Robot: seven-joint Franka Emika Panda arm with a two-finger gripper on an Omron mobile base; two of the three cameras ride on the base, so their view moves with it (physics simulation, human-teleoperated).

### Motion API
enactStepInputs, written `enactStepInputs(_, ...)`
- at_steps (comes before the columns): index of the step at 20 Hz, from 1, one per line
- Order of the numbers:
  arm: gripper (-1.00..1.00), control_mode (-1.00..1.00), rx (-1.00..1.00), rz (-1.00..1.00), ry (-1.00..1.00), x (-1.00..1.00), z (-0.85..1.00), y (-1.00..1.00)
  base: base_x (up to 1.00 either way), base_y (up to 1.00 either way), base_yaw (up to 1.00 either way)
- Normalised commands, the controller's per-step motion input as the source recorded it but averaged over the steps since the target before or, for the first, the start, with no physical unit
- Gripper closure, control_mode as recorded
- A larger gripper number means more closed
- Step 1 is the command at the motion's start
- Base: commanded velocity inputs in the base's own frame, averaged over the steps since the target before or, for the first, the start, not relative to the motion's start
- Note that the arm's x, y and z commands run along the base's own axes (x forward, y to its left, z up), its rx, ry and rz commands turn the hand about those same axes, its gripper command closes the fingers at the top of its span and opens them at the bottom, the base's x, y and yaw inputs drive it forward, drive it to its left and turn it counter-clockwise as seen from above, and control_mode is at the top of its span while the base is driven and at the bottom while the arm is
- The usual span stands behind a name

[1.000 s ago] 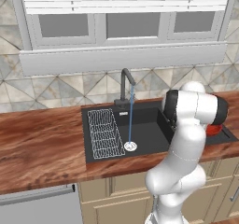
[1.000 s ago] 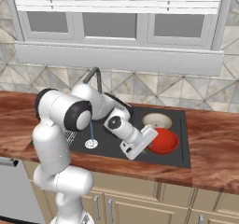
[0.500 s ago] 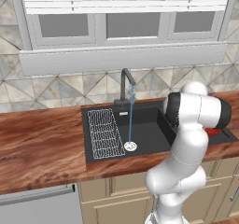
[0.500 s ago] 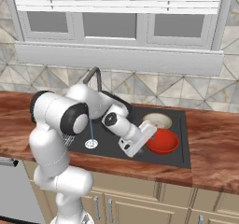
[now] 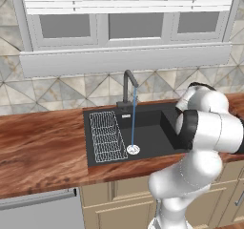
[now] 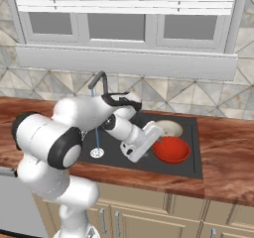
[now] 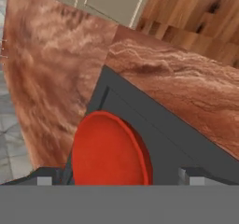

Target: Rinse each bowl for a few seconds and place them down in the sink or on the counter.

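Red bowl is seen resting at the sink's right end, directly ahead of the wide-open, empty gripper.

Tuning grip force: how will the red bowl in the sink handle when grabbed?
The red bowl looks matte, but how slippery its rim is can't be judged by sight. Its rounded shape suggests it may rock or slide on the sink floor if nudged. It appears rigid.
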Motion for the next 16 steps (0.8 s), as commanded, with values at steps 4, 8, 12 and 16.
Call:
enactStepInputs(4,-1.0,-1.0,0.01,0.0,-0.09,-0.25,1.0,0.0,0.0,0.0,0.0)
enactStepInputs(8,-1.0,-1.0,0.0,0.0,-0.15,-0.22,1.0,-0.03,0.0,0.0,0.0)
enactStepInputs(12,-1.0,-1.0,0.0,0.0,-0.18,-0.14,1.0,0.0,0.0,0.0,0.0)
enactStepInputs(16,-1.0,-1.0,0.02,0.0,-0.19,-0.14,1.0,0.06,0.0,0.0,0.0)
